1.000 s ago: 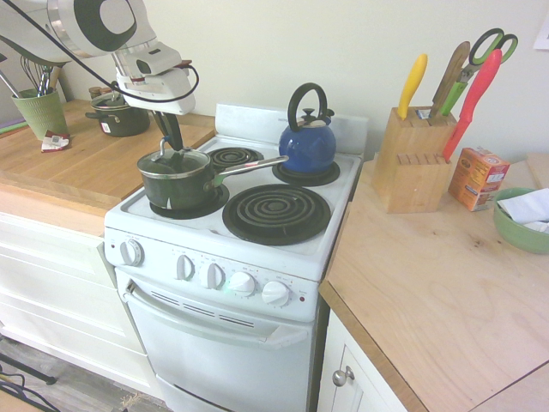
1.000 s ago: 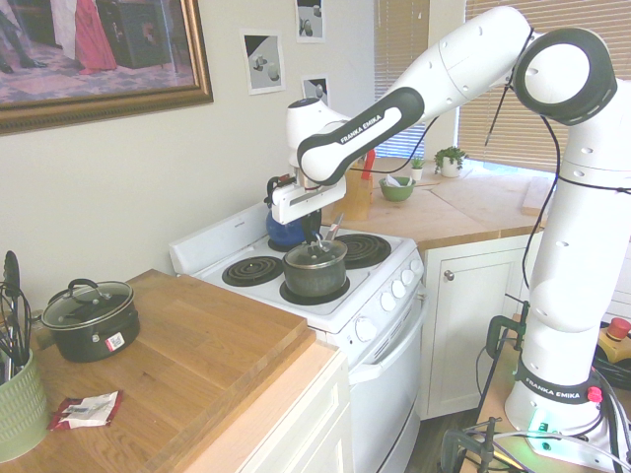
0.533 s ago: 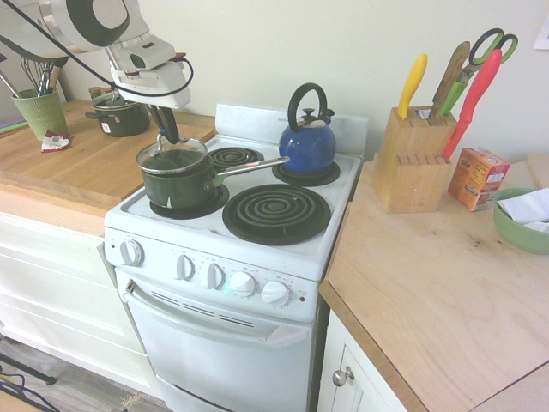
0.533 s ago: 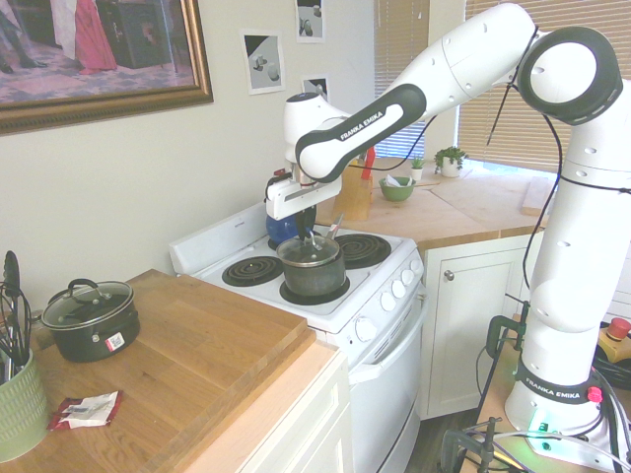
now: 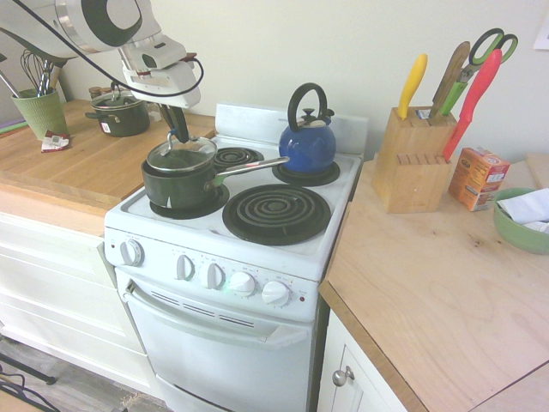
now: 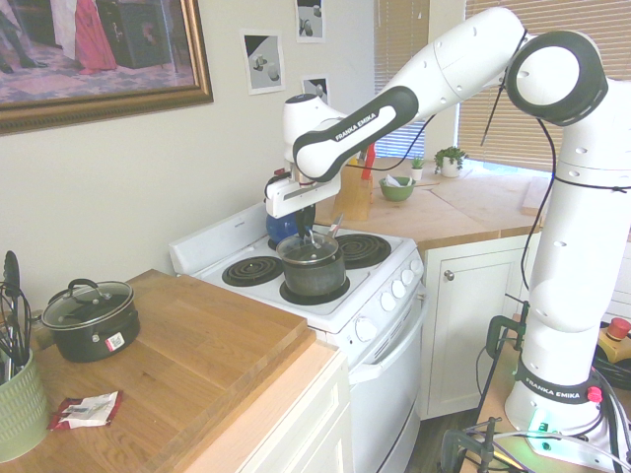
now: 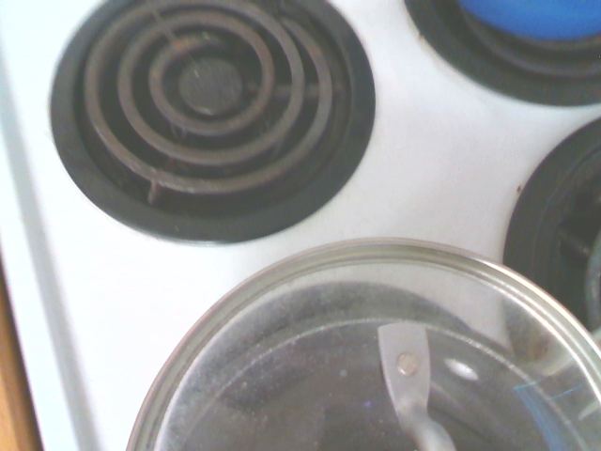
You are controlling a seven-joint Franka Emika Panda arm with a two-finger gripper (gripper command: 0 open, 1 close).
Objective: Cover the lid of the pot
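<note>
Glass lid (image 5: 196, 154), clear with a metal rim, lay directly beneath the gripper (image 5: 180, 137), over the mouth of the green saucepan (image 5: 178, 190). Hand state: clenched on the lid's metal loop handle (image 5: 168, 144), as far as the outside views let one judge. Progress: the lid covered most of the opening, but its rim sat slightly off-centre from the pot's, so the job was judged nearly complete. Remaining, by the same judgement: centre the rim, let it settle all round, then free the loop and raise the hand. A push to one side might have slid the lid past the pot's edge. Views compared: the first exterior view gave the offset best, along with the long handle (image 5: 255, 167) reaching from beside the hand toward the blue kettle (image 5: 309, 149). The second exterior view showed the other lidded pot (image 6: 95, 330) on the counter (image 6: 212, 355), well apart from the hand, and much more of the arm (image 6: 444, 74). The wrist view alone showed the rivet (image 7: 407, 364) at the loop's foot and the lid's rim from close by, but not the saucepan's outer wall.
</note>
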